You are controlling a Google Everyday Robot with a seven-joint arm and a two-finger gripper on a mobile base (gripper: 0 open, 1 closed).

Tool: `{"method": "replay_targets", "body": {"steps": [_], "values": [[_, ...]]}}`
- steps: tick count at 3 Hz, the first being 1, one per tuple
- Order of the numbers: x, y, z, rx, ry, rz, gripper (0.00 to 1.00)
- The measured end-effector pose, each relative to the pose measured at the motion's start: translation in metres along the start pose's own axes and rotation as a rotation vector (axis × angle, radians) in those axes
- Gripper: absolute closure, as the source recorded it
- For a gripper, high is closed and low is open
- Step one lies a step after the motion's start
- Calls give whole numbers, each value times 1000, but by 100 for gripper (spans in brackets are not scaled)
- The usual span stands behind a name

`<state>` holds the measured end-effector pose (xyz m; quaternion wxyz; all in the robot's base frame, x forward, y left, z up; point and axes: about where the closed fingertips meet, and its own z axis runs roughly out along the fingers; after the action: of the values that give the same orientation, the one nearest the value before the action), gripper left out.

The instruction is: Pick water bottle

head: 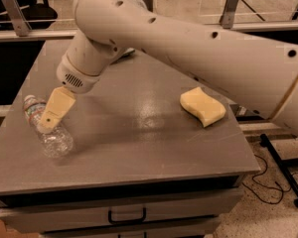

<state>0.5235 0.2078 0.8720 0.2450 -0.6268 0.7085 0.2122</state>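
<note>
The water bottle (52,135) is a small clear crinkled bottle lying on its side near the left front of the grey table (139,148), its cap end pointing to the back left. My gripper (48,124) hangs from the big cream arm (198,48) and sits directly over the bottle's middle, its tan finger (56,108) overlapping the bottle. Only one finger shows; the other is hidden behind it.
A yellow wavy sponge (202,106) lies on the right side of the table. A drawer with a black handle (126,216) is below the front edge. Railing posts stand behind the table, and a black stand foot is on the floor at right.
</note>
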Motion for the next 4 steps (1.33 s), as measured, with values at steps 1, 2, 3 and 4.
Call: {"method": "replay_targets", "body": {"steps": [1,2,3,4], "values": [[-14,-5,26,16,-26,95,0],[-22,-6,33,22,-17,191,0],[-24,-10,21,26,6,239,0],[-30,0,32,-4,17,266,0]]}}
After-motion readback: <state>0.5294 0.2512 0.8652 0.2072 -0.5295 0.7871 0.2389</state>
